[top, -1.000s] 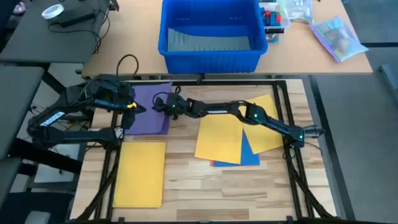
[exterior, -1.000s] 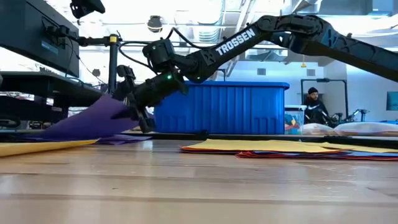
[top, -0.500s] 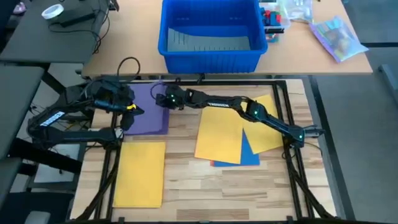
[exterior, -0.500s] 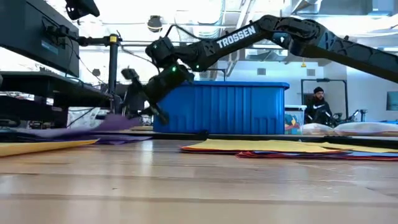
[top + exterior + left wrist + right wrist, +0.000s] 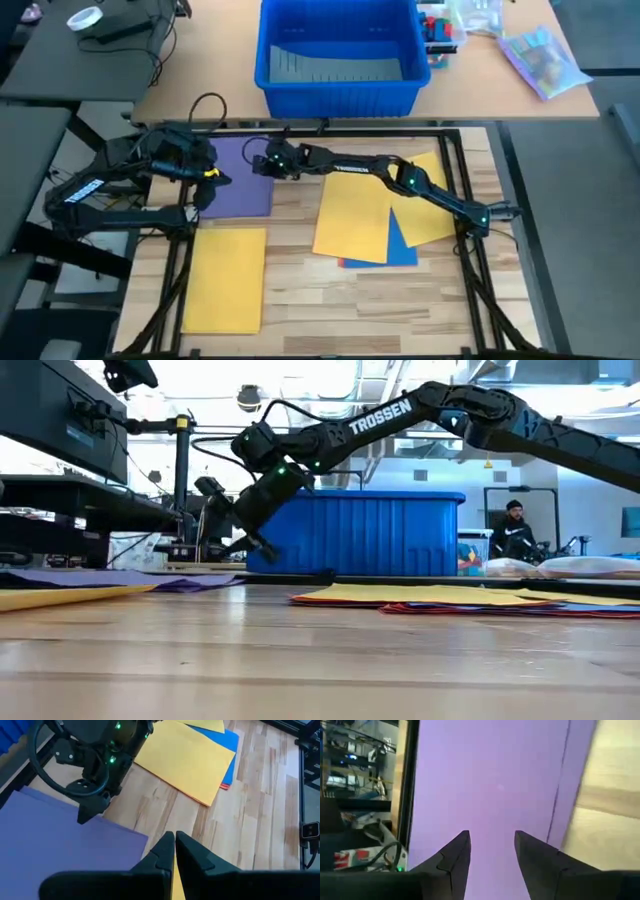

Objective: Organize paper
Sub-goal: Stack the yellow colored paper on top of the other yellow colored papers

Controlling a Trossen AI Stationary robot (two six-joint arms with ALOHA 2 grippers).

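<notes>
A purple paper sheet [image 5: 240, 180] lies flat at the table's far left. My right gripper [image 5: 262, 162] hovers open just above its right part [image 5: 492, 835], and the low view shows it clear of the sheet [image 5: 232, 520]. My left gripper [image 5: 205, 180] stands shut over the sheet's left edge [image 5: 175, 842]. A yellow sheet [image 5: 225, 278] lies flat at the near left. On the right lies a loose pile: a yellow sheet [image 5: 355, 222] on top, then a blue one [image 5: 402, 245], a red one [image 5: 350, 263] and another yellow one [image 5: 430, 195]. My left gripper is shut above the purple sheet's left edge [image 5: 100, 850]. I cannot tell whether its fingertips touch the sheet.
A big blue bin [image 5: 340, 50] stands on the other table beyond the far edge. A clear bag with colourful contents [image 5: 540, 55] lies to its right. A black frame [image 5: 470, 200] runs around the work area. Bare wood [image 5: 330, 310] shows along the near edge.
My right gripper held the purple sheet's right edge raised off the table. It has let go and moved up and toward the far edge. The raised part has fallen, and the sheet now lies flat.
</notes>
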